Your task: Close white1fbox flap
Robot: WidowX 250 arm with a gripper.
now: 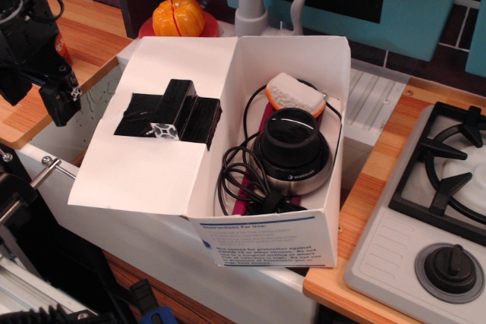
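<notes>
While the gripper (64,100) hangs at the left edge of the view, dark and partly cut off, its jaws cannot be made out well enough to say how far apart they stand, and nothing appears to be held in them. Just to its right, near but apparently not touching, lies the flap (156,123), laid wide open and sloping outward to the left with its taped face up, a black block (176,111) stuck near the middle. That flap hinges along the left wall of the box (262,237), which sits over the sink (372,104) with its printed label facing the camera. Inside lie a round black device (292,146), coiled cable (239,176) and an orange-and-white object (295,96). The likely trouble is pushing on the flap's upper face rather than getting under its free left edge, which would press it down or shove the whole light box sideways toward the stove (437,195). The block could also catch on the tall device as the flap comes over.
</notes>
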